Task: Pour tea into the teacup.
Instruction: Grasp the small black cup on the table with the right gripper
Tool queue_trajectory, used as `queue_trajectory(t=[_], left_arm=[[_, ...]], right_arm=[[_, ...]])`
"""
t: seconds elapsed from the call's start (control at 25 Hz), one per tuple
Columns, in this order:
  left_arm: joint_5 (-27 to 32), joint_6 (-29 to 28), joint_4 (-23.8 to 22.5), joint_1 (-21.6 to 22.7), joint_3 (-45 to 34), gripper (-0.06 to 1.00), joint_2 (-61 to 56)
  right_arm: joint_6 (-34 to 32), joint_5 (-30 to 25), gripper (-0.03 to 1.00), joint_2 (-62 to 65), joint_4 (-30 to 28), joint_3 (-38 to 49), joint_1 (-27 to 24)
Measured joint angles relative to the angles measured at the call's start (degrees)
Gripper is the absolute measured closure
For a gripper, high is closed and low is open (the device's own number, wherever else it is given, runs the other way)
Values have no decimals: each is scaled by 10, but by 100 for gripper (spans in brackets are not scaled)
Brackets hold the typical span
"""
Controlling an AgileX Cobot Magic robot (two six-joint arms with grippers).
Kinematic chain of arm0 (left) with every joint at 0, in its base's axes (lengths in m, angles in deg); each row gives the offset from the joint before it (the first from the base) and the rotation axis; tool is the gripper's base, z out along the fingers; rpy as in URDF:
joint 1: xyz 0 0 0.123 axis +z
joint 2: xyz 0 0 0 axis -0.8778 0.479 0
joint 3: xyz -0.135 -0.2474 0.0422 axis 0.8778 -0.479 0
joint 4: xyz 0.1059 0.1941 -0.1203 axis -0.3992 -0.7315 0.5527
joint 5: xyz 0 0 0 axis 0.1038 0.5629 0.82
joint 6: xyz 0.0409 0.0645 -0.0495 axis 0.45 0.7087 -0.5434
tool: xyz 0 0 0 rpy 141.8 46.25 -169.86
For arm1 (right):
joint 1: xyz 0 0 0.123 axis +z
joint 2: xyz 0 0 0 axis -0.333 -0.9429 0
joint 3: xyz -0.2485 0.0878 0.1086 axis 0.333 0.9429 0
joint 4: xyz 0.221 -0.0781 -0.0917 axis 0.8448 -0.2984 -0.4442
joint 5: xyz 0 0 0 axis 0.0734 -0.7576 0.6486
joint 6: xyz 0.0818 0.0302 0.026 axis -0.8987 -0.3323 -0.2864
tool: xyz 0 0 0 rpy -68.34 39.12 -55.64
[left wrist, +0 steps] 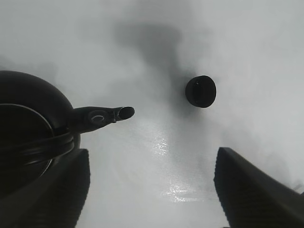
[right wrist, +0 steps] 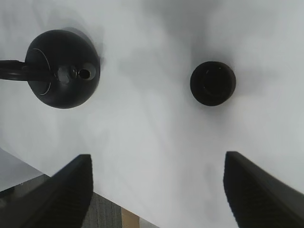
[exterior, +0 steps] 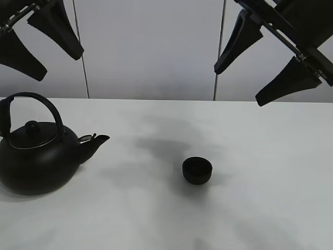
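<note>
I see a white worktop (exterior: 260, 156) and a grey panelled wall (exterior: 151, 47); one kettle (exterior: 36, 156), one teacup (exterior: 197, 170); left gripper (exterior: 59, 66) and right gripper (exterior: 238, 86) both released.

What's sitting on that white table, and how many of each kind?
Kettle: 1
Teacup: 1
Total: 2, both black

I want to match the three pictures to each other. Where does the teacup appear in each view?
Exterior high: the teacup stands slightly right of centre, apart from the kettle.
Left wrist: teacup in view, beyond the spout tip.
Right wrist: teacup in view, apart from the kettle.
Shared landmark: the kettle.
</note>
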Motion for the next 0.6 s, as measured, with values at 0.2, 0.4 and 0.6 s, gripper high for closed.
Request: queue_trajectory(t=[0.2,0.4,0.6], left_arm=[[0,0,0,0,0,41,0],[0,0,0,0,0,41,0],[0,0,0,0,0,41,0]], right_arm=[[9,0,44,0,0,0,0],[55,-10,44,0,-1,0,0],[111,-23,44,0,-19,-11,28]])
